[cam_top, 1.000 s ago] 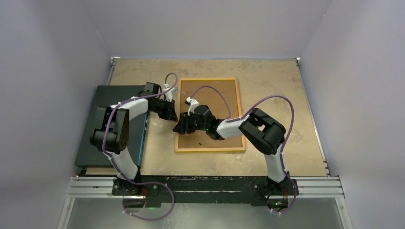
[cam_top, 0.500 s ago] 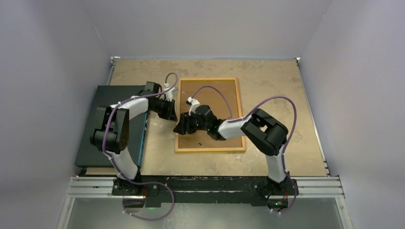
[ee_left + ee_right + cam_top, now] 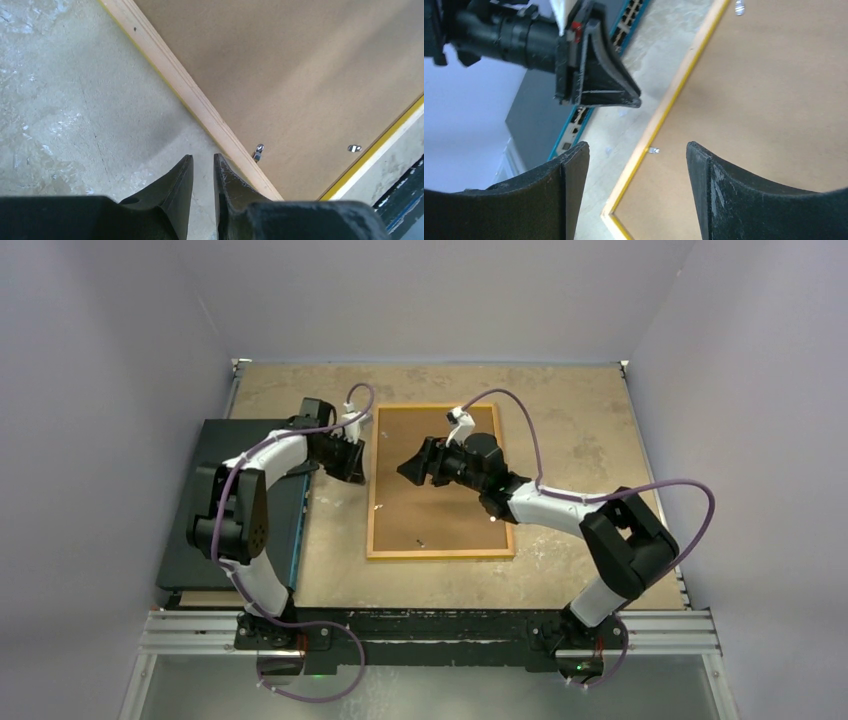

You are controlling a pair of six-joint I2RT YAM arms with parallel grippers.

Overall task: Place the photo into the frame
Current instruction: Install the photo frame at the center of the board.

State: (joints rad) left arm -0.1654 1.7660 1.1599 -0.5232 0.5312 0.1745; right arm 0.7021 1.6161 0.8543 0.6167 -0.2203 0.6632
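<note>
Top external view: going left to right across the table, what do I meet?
Flat black panel → left end effector → thin yellow-orange rectangular frame holding a brown backing board. The right end effector sits over that board, so it has no separate place.

A thin yellow-orange rectangular picture frame (image 3: 440, 554) lies flat, back side up, near the middle of the table. A plain brown board fills it, with small metal tabs at its inner edge. The paper photo (image 3: 630, 17) shows only as a blue-edged strip under a black panel, left of the frame.
</note>
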